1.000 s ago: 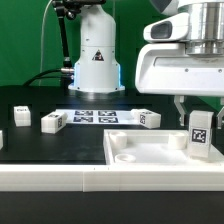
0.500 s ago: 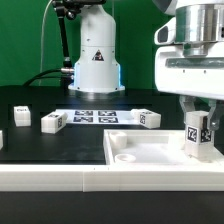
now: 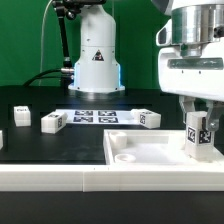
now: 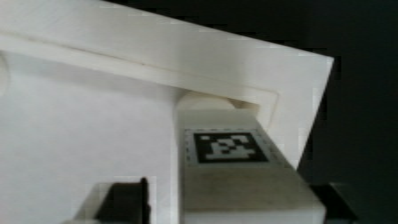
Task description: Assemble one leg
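The leg (image 3: 200, 136), a small white block with a black-and-white tag, stands upright in the corner socket of the white panel (image 3: 140, 152) at the exterior view's right. My gripper (image 3: 199, 122) is lowered over it, one finger on each side. In the wrist view the leg (image 4: 231, 150) runs between the dark fingers (image 4: 125, 200). Both fingers are close against the leg. The jaws are closed on the leg.
Four more white blocks lie on the black table: three at the left (image 3: 22, 115) (image 3: 52, 121) and one near the middle (image 3: 148, 118). The marker board (image 3: 95, 116) lies between them. The arm's white base (image 3: 95, 60) stands behind.
My gripper has turned in place, still straddling the leg. The leg has stayed upright in the corner.
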